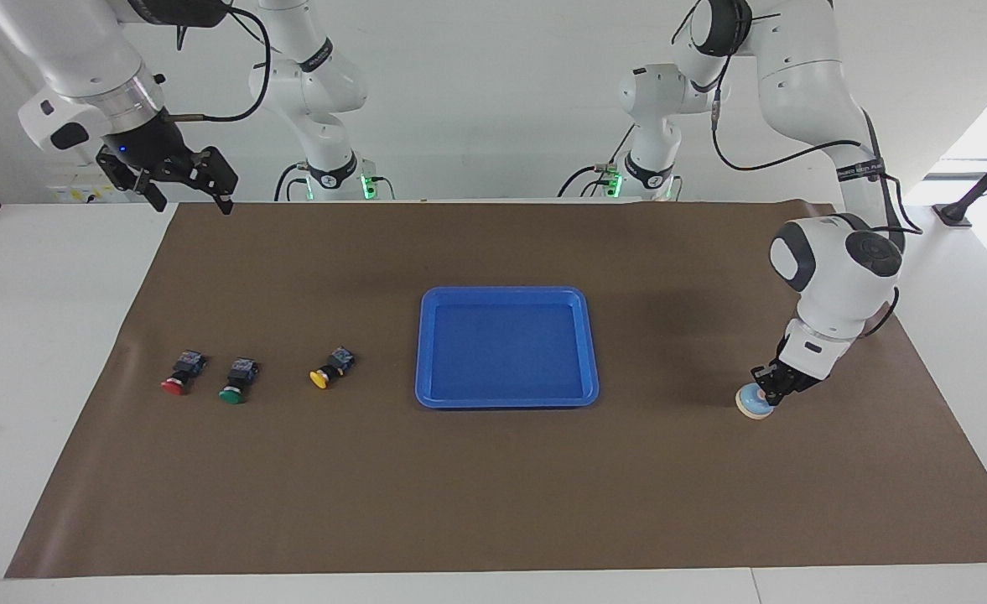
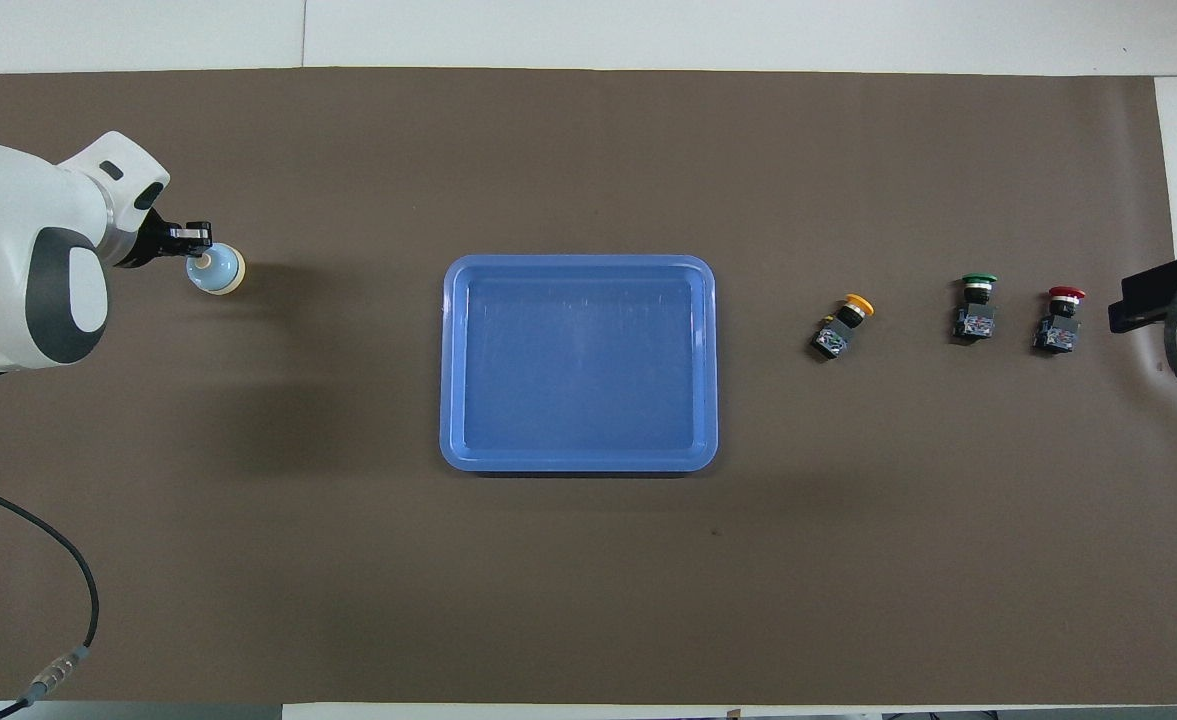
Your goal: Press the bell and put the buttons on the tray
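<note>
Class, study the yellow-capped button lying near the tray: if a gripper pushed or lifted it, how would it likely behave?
The yellow button lies on its side, so its round cap might let it roll or pivot when nudged. Small and probably plastic, it is likely light and rigid. Its blocky body should offer flat sides for gripping.

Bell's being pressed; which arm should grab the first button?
Right. Its open hand hangs at the buttons' end of the table; the shut left hand is on the bell, past the tray.

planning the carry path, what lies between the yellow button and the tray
Nothing: in the overhead view, only bare brown mat separates the yellow button from the tray.
</note>
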